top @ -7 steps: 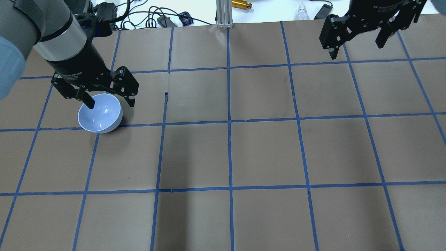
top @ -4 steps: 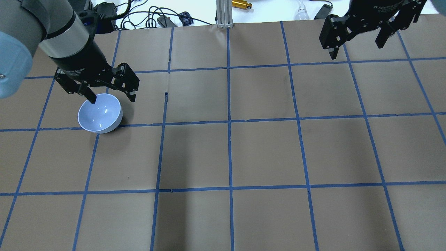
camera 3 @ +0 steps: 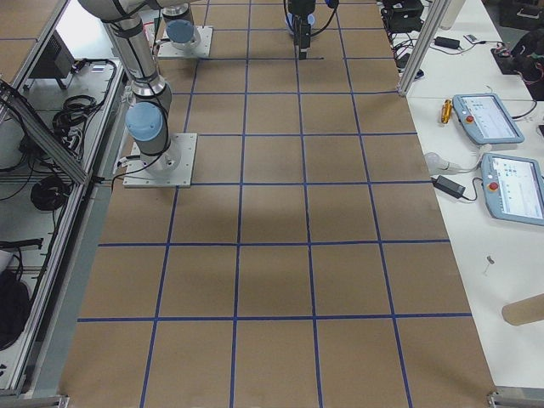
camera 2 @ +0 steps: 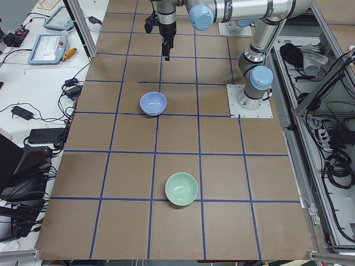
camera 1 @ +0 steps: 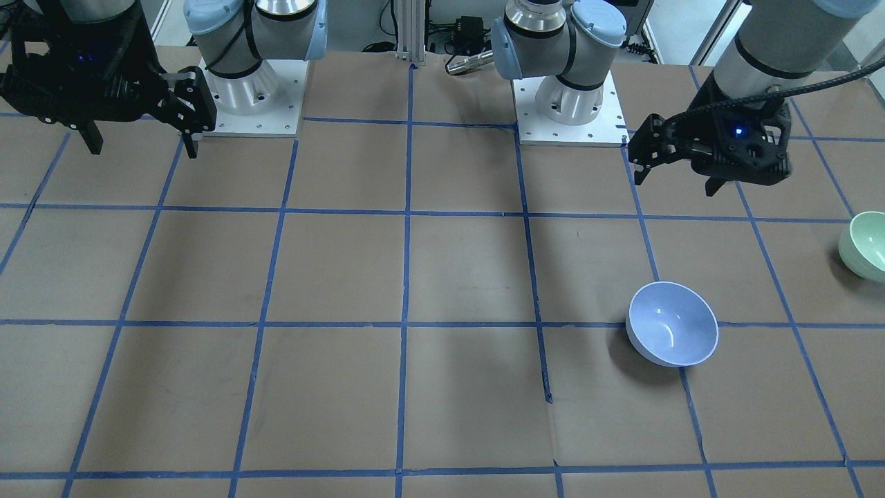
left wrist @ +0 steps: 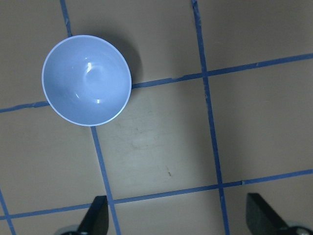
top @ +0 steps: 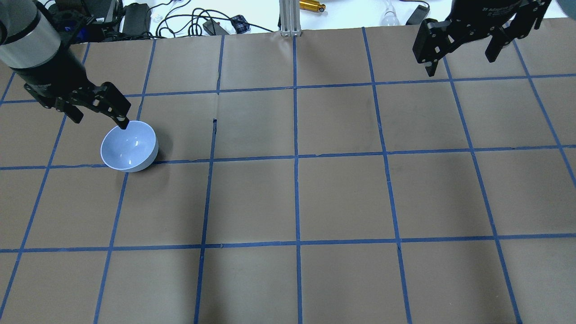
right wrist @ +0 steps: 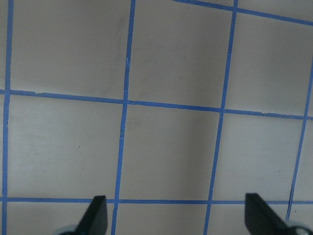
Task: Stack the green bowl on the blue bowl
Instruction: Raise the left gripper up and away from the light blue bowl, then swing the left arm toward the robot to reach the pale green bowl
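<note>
Spreading under everything is the brown paper-covered table [top: 342, 198], marked into squares by blue tape lines. Above it hang two grey arms. The left one is over the left half and the right one is far off at the opposite corner.

The glossy periwinkle-blue round bowl [top: 129, 146] sits upright on the left half, on a tape line. The glossy pale mint-green round bowl [camera 2: 182, 188] sits upright well apart from it, nearer the table's left end, and falls outside the overhead view.

The left gripper [camera 1: 677, 181] hangs clear of the table with its jaws spread wide and nothing between them. Its wrist camera shows the blue bowl off to one side, not between the fingers. The right gripper [top: 460, 63] is likewise wide open and holds nothing.

The green bowl looks rigid, light and slick, and it may well chip if dropped. Its curved wall gives the fingers poor purchase, so the rim seems the best hold, with one finger inside and one outside. Neither gripper is over it yet, so the pick looks not yet begun.
</note>
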`<action>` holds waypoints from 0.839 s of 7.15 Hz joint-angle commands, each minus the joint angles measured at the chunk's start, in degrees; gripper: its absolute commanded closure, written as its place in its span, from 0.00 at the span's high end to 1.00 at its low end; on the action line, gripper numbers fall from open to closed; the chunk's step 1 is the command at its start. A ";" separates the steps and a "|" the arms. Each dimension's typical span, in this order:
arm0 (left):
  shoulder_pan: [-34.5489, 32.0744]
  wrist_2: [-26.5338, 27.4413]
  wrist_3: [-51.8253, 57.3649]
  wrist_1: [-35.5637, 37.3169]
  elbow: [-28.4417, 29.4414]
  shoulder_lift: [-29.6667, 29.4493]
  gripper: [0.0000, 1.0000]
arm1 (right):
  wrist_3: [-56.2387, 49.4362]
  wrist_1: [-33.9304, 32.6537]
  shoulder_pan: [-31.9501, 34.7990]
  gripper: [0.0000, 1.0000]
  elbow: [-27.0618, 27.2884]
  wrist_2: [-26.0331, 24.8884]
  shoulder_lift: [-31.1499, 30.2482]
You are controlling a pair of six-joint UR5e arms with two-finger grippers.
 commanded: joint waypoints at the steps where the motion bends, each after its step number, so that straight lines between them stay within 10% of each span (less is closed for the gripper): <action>1: 7.50 1.98 16.37 0.88 0.03 -0.47 1.00 | 0.00 0.00 0.06 1.00 0.00 0.00 0.00; 6: 26.95 2.61 56.30 8.08 -0.06 -4.41 1.00 | 0.00 0.00 0.06 1.00 0.00 0.00 0.00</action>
